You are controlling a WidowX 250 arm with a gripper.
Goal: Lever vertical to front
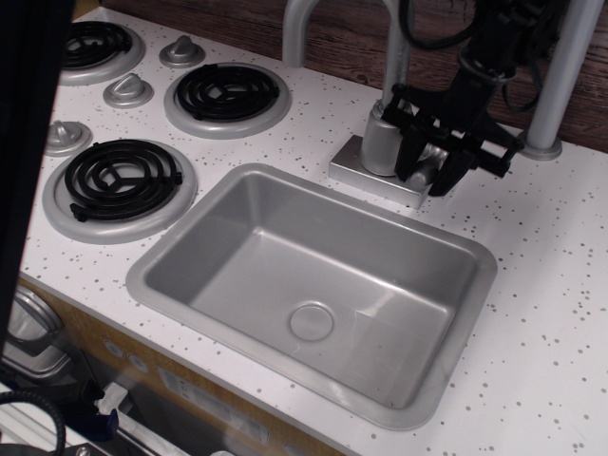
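The lever (425, 168) is a small silver-grey paddle on the right side of the tap's cylindrical body (383, 144). It now leans down toward the front, over the tap's base plate, and is mostly hidden. My black gripper (426, 182) comes down from the upper right. Its two fingers (408, 163) straddle the lever with a small gap on each side, so it is open around the lever and I see no firm clamp.
The tall curved spout (397, 52) rises just behind the gripper. The grey sink (142, 275) lies in front. Black coil burners (228, 92) and cone-shaped stove knobs (127, 89) are at the left. A grey post (559, 76) stands at the right.
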